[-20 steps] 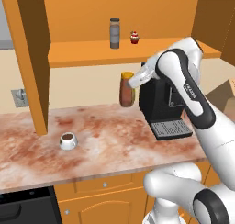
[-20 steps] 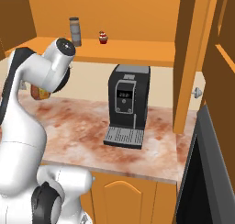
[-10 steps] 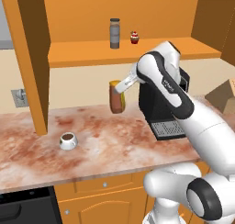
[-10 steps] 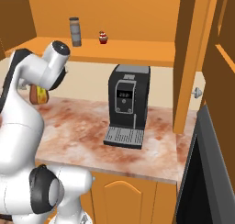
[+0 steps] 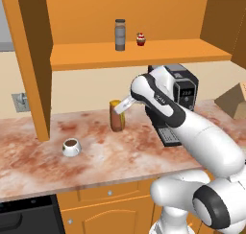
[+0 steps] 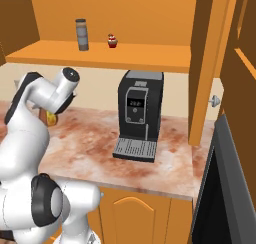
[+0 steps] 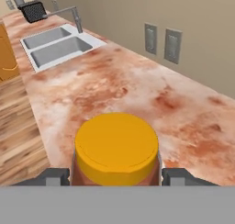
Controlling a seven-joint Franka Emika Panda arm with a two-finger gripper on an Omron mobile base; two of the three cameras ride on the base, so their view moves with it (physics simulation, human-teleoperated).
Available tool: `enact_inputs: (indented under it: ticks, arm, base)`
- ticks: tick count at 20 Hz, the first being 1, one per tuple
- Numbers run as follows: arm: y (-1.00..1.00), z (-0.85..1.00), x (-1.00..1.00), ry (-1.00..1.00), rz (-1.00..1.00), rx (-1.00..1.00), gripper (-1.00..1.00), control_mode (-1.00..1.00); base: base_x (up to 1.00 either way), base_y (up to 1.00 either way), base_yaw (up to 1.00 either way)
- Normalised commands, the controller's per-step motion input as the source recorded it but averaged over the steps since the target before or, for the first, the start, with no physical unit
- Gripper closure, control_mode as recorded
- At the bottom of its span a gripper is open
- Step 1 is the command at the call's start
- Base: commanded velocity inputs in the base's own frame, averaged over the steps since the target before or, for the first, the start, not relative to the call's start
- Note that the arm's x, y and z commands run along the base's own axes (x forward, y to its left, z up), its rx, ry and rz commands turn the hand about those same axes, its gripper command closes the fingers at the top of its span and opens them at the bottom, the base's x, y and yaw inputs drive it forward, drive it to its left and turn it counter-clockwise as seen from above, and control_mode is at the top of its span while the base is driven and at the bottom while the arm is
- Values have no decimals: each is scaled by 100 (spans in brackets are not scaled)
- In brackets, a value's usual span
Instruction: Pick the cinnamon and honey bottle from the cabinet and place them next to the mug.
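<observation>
Jaws of the gripper (image 7: 115,176) clamp the honey bottle (image 5: 116,116) from both sides, a finger (image 7: 51,176) at each flank below its yellow cap. Left to right in the left base view: the mug (image 5: 71,146) sits on the marbled counter (image 5: 43,163), the bottle is held upright above the countertop well right of it, then the coffee machine (image 5: 178,93). Above, on the cabinet (image 5: 139,53) shelf, the cinnamon (image 5: 120,35) stands just left of a tiny cupcake (image 5: 141,39).
</observation>
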Motion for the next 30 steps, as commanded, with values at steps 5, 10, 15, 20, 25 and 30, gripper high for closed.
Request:
enact_inputs:
  ticks: [5,10,15,20,25,30]
  arm:
    - [26,-41,23,0,0,0,100,-100]
    - [31,-16,8,-4,2,0,100,-100]
    - [24,-9,8,-12,4,0,100,-100]
    - [7,-13,18,-13,2,0,100,-100]
    - [2,-21,12,-9,2,2,100,-100]
    - [0,-18,3,-5,4,8,100,-100]
  base:
    - [0,0,0]
    - [0,0,0]
    - [0,0,0]
    - [0,0,0]
    - [0,0,0]
    - [0,0,0]
